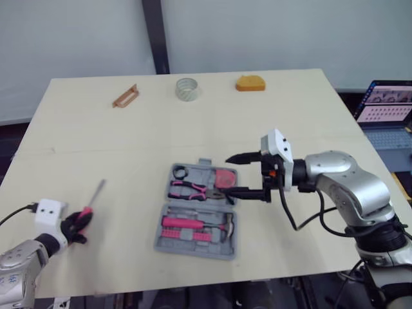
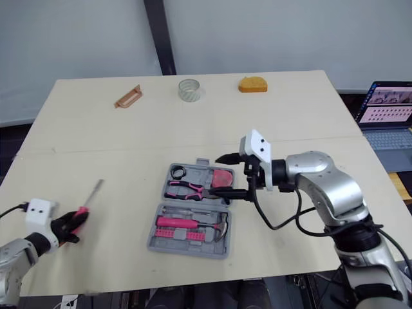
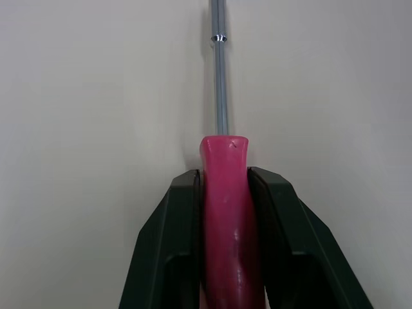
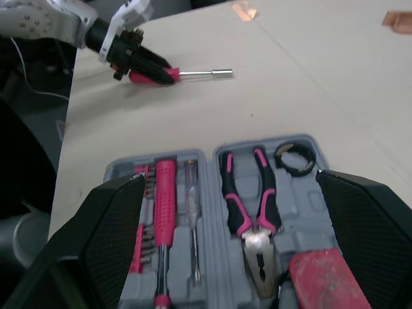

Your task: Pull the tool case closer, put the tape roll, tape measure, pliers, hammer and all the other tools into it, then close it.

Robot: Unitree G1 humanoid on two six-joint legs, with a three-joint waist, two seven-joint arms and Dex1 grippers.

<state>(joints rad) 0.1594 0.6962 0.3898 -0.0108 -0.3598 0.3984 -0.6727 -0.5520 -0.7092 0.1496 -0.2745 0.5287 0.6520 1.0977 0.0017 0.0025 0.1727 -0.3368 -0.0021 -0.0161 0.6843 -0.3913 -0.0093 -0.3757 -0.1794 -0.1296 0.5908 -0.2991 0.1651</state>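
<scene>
The left pincer (image 1: 81, 221) squeezes the pink handle of the screwdriver (image 1: 94, 197), so its black fingers hide most of the handle. In the left wrist view, the picture's edge cuts off the tip of the metal rod.

The lower finger of the wide-apart right pincer (image 1: 226, 176) covers a bit of the right rim of the tool case (image 1: 193, 247). A red thing (image 4: 322, 283) lies in the case, half cut off, and I cannot tell what it is.

A laptop (image 1: 386, 106) is cut off at the right edge of the frame. Near the top of the table (image 1: 96, 141), an orange lump (image 1: 250, 83) and a brown piece (image 1: 125, 96) are too small to name.
</scene>
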